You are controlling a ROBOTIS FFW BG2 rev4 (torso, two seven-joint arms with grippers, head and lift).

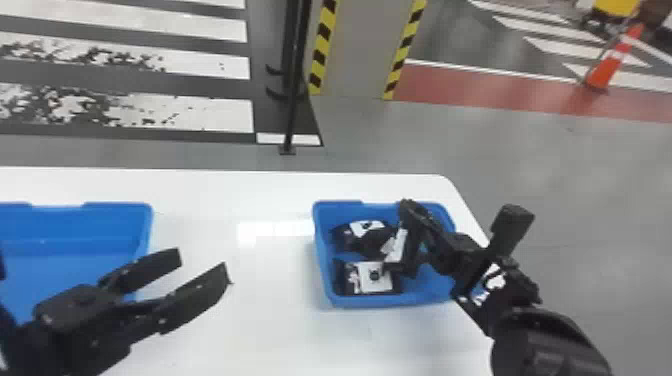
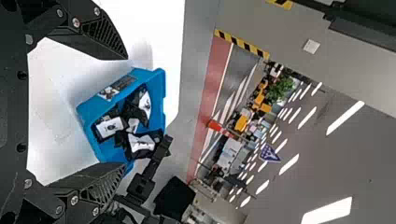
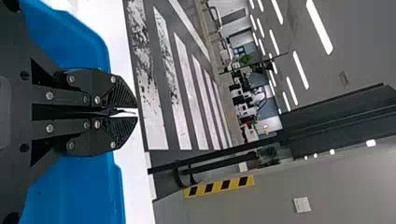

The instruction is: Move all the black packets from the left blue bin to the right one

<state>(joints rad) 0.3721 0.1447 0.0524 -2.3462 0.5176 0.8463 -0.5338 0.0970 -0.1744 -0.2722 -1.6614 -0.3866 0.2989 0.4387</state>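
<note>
Left gripper (image 1: 202,267): near left blue bin (image 1: 117,217), fingers apart | Right gripper (image 1: 412,212): over right blue bin (image 1: 370,301), clamped, apparently on black packet (image 1: 396,246)

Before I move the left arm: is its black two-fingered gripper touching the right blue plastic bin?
Apart: in the head view, white tabletop separates the left gripper from the right blue bin.

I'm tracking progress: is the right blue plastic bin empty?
Not empty: white-labelled black packets lie inside the right blue plastic bin.
</note>
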